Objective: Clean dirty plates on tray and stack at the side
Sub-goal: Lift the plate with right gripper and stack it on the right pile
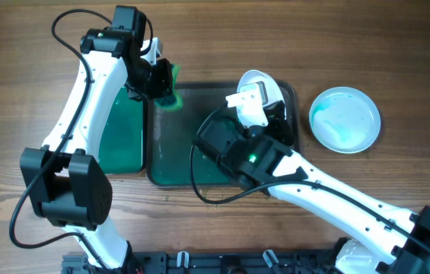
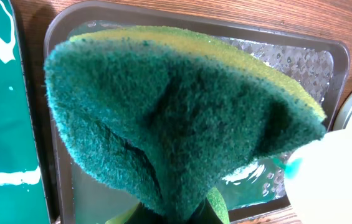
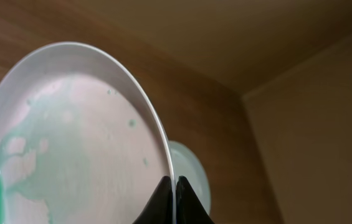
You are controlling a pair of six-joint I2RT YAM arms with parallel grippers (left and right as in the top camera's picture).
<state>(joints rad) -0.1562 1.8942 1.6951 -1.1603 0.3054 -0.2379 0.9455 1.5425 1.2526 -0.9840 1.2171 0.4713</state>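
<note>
My left gripper (image 1: 161, 85) is shut on a green and yellow sponge (image 1: 170, 97), held over the far left corner of the dark tray (image 1: 170, 176). In the left wrist view the sponge (image 2: 176, 118) fills the frame above the wet tray (image 2: 60, 37). My right gripper (image 3: 176, 182) is shut on the rim of a white plate (image 3: 70, 137) smeared with green, held tilted on edge over the tray's right end (image 1: 259, 80). A second white plate (image 1: 344, 119) with green smears lies flat on the table to the right; it also shows behind the held plate (image 3: 194, 177).
A second tray of green liquid (image 1: 119, 133) with white glare on it lies left of the tray. The right arm's body (image 1: 253, 156) hangs over the tray's right half. Bare wooden table lies around.
</note>
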